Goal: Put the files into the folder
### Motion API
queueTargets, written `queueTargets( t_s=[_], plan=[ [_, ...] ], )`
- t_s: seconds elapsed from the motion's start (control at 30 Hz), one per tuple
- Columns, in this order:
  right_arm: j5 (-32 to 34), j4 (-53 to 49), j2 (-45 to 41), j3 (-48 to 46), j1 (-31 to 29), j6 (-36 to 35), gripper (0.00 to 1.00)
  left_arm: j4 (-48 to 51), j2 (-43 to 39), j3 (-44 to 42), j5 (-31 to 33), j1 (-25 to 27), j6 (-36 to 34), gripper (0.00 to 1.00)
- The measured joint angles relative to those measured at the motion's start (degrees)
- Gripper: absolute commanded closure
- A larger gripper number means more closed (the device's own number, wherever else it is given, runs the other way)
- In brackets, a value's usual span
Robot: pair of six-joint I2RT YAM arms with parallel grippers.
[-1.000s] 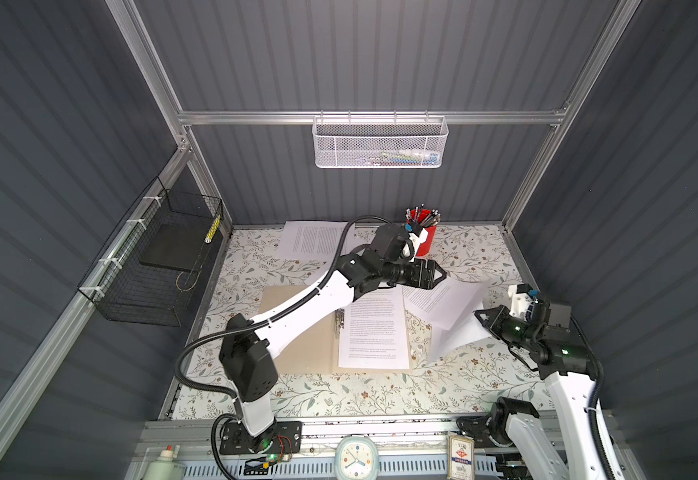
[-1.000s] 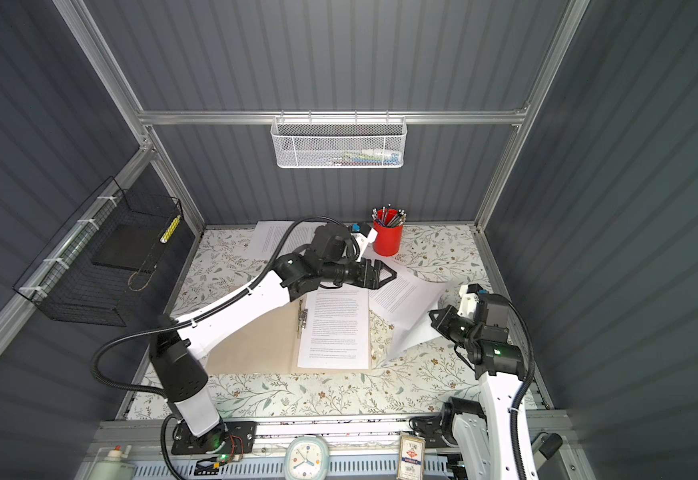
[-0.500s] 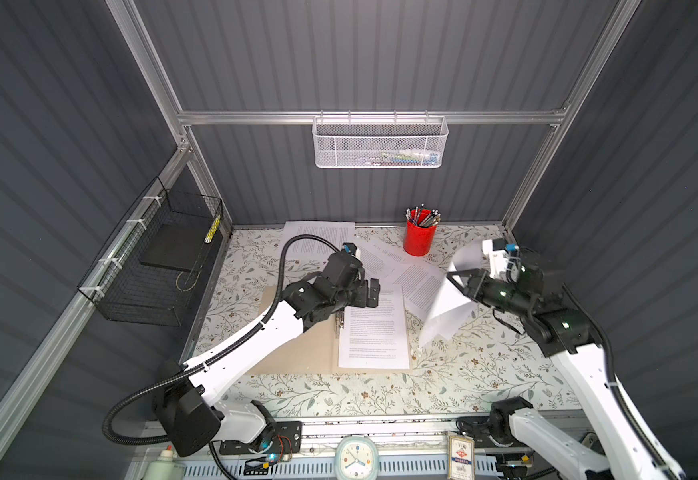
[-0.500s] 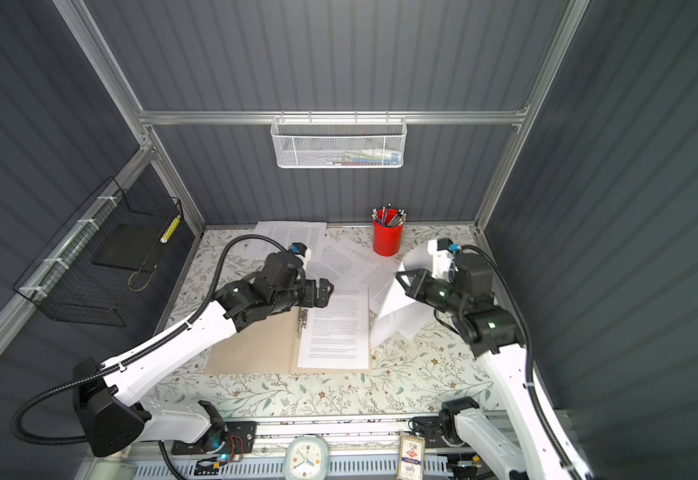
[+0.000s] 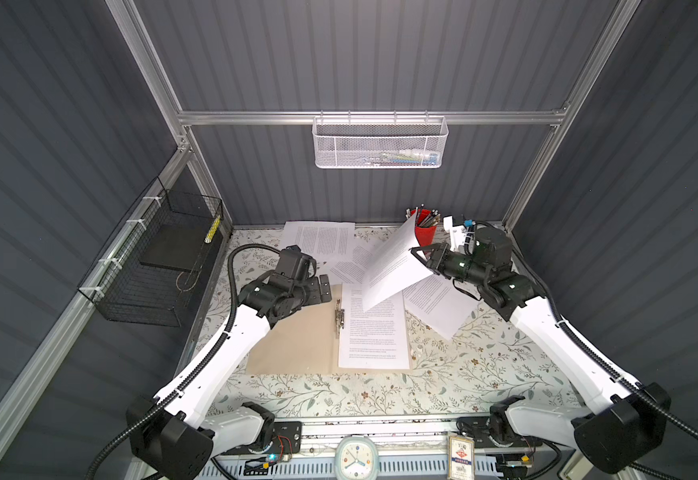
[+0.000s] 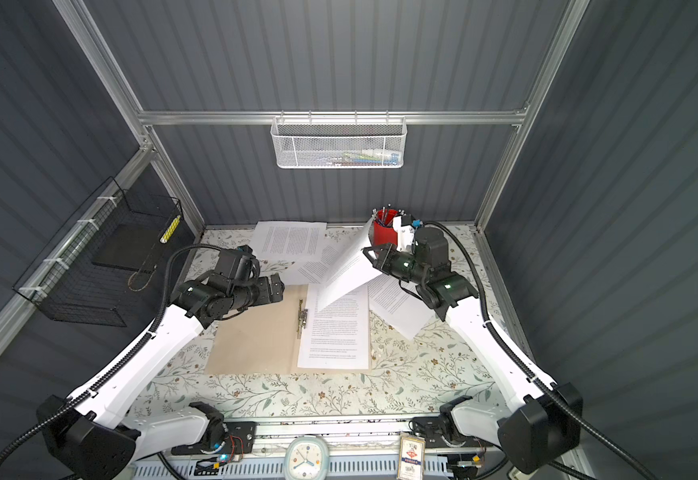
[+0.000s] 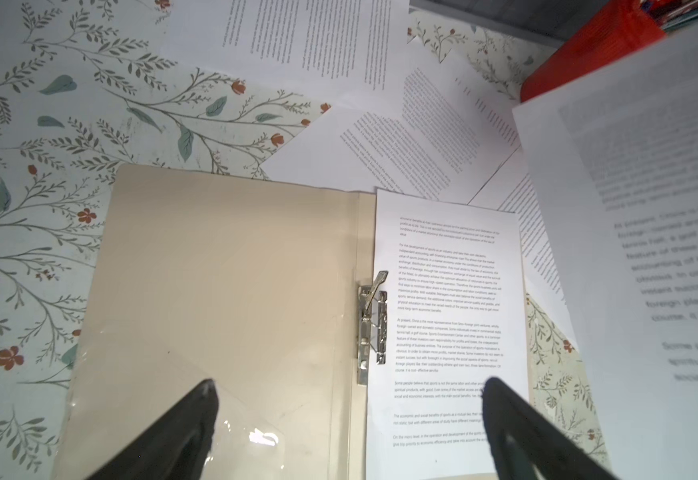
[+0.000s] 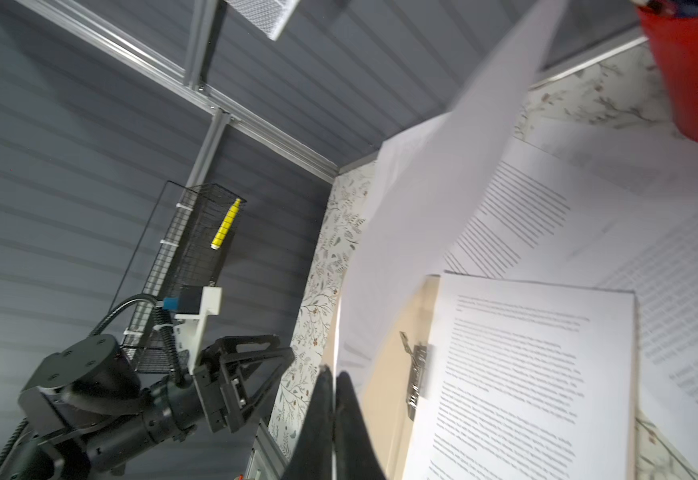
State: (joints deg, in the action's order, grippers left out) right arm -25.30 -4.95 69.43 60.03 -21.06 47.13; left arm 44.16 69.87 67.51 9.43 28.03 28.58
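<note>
The tan folder (image 5: 293, 345) (image 6: 256, 340) (image 7: 222, 270) lies open on the table, with its metal clip (image 5: 340, 318) (image 7: 372, 324) along the spine. One file (image 5: 374, 336) (image 7: 447, 299) (image 8: 526, 374) lies flat on its right half. My right gripper (image 5: 416, 252) (image 6: 367, 251) (image 8: 334, 376) is shut on the edge of another file (image 5: 393, 266) (image 6: 345, 274) (image 8: 434, 216), which hangs tilted in the air over the folder's far right part. My left gripper (image 5: 325, 288) (image 6: 276, 286) (image 7: 349, 386) hovers open and empty above the folder's far left corner. More files (image 5: 318, 243) (image 5: 438, 303) lie loose behind and to the right.
A red pen cup (image 5: 425, 230) (image 6: 384, 235) stands at the back, close behind the right gripper. A black wire basket (image 5: 160, 266) hangs on the left wall and a white mesh basket (image 5: 380, 143) on the back wall. A clock (image 5: 355, 457) and a card box (image 5: 461, 455) sit at the front edge.
The right arm lifted its sheet and carried it left and back, over the folder. The left arm drew back from near the pen cup to the folder's far left corner.
</note>
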Motion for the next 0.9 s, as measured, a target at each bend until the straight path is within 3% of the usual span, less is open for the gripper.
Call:
queueTargets(
  t_s=[0.2, 0.33, 0.63, 0.9],
  plan=[
    [5.4, 7.8, 2.1, -19.2, -0.2, 5.0, 1.0, 1.6, 0.1, -1.5, -0.3, -0.3, -1.6, 0.0],
    [10.8, 12.0, 6.9, -26.9, -3.9, 8.3, 1.0, 2.1, 0.5, -2.5, -0.5, -0.4, -2.8, 0.0],
    [20.7, 19.8, 9.2, -29.4, -13.8, 13.9, 1.0, 2.8, 0.5, -7.8, -0.7, -0.4, -4.7, 0.0],
    [26.3, 20.4, 9.0, -30.6, -18.2, 18.5, 1.0, 2.6, 0.5, -9.2, -1.3, -0.5, -6.1, 0.0]
  ],
)
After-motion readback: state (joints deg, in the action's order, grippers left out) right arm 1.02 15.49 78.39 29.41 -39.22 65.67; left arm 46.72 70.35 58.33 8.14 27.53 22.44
